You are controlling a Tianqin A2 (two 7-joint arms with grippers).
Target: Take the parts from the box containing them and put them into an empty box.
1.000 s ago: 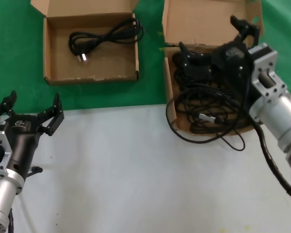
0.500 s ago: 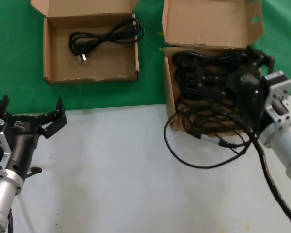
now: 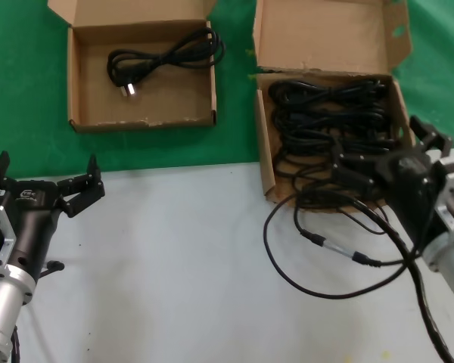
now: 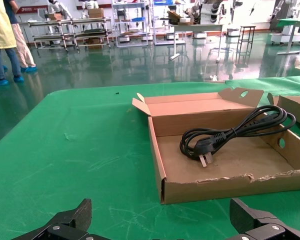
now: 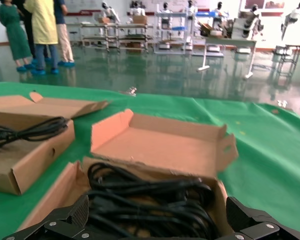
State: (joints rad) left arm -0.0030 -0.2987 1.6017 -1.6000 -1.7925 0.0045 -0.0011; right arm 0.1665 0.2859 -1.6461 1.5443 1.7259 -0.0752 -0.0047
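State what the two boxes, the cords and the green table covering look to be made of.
Smaller box and bigger box: brown cardboard, matte, with folded flaps and a ragged front rim. Cords: black, probably rubber or plastic sheathing, slightly shiny; the lone cord's plug shows silvery metal prongs. Green covering: likely cloth, matte, with faint creases.

A green cloth [image 3: 23, 91] covers the far table; both cardboard boxes [image 3: 140, 72] sit there. Near, bare white tabletop [image 3: 174, 265].
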